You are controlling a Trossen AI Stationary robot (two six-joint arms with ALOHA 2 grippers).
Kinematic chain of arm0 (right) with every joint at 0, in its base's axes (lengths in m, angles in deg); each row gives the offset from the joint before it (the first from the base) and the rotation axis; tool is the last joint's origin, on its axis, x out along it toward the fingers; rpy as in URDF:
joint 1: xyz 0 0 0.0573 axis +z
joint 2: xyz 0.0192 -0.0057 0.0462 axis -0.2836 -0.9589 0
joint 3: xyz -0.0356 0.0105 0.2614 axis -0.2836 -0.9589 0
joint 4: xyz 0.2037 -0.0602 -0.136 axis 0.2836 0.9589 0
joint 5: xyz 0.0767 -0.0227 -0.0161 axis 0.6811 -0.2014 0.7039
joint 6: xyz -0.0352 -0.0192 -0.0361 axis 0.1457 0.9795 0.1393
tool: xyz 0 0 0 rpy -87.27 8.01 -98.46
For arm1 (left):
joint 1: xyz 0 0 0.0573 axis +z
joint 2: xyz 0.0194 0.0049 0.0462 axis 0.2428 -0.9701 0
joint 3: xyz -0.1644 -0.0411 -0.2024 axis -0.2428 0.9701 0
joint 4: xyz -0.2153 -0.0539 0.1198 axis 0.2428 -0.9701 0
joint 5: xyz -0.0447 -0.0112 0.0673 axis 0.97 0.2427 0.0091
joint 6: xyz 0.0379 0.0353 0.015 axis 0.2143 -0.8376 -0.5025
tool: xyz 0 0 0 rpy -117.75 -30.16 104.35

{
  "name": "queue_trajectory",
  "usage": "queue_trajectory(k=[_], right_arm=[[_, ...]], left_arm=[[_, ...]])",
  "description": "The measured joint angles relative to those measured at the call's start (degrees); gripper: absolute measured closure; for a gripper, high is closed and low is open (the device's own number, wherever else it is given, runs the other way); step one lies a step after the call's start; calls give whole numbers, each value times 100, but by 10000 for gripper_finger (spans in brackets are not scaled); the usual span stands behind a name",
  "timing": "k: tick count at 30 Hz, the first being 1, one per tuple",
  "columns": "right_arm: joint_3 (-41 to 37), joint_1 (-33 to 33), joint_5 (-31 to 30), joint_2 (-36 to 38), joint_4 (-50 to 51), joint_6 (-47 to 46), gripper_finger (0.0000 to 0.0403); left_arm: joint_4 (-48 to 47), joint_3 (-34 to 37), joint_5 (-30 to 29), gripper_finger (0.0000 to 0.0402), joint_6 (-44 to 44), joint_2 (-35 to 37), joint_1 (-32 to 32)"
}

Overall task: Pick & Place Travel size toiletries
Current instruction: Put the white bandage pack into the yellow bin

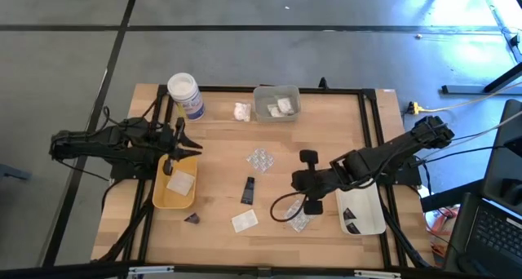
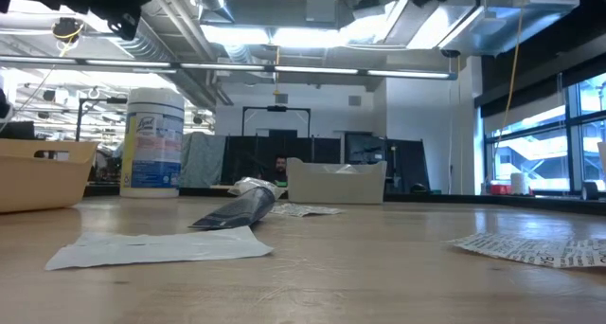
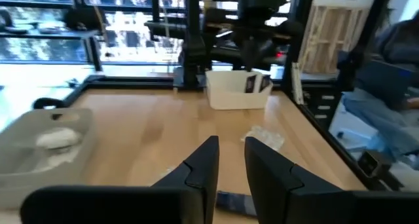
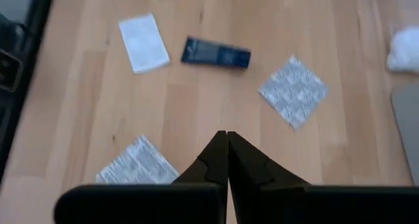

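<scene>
I am reading "Lysol" on the jar (image 2: 152,141) from the low view only, while my right gripper (image 4: 227,140) is hanging pinched shut, empty, and my left gripper (image 3: 232,160) is standing slightly parted.

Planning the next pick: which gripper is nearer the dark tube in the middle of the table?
Right. The right gripper, shut and empty, hovers well above the table, to the right of the dark tube; the left gripper hovers farther off over the yellow tray.

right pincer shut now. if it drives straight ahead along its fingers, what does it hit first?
Probably bare wooden table first. The shut right pincer aims between the dark blue tube and the patterned square blister pack; the tube lies nearest that line. Depth is unclear.
</scene>
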Motion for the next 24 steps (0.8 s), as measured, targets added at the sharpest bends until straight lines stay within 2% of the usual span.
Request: queue_trajectory(k=[6, 12, 14, 19, 24], right_arm=[[-181, -306, 218, 0, -5, -169, 399], [-1075, -385, 1021, -1, -1101, -80, 401], [-1388, -377, 1064, -2, -1423, -177, 401], [-1945, -54, 1079, -4, -1973, -443, 390], [-2128, 571, 904, -4, -1990, -441, 399]], left_arm=[[42, 0, -30, 345, 61, -499, -393], [38, 0, -48, 347, 65, -771, -553], [43, 0, -50, 347, 63, -787, -551], [42, 0, -57, 349, 59, -788, -551], [42, 0, -60, 347, 50, -788, -551]])
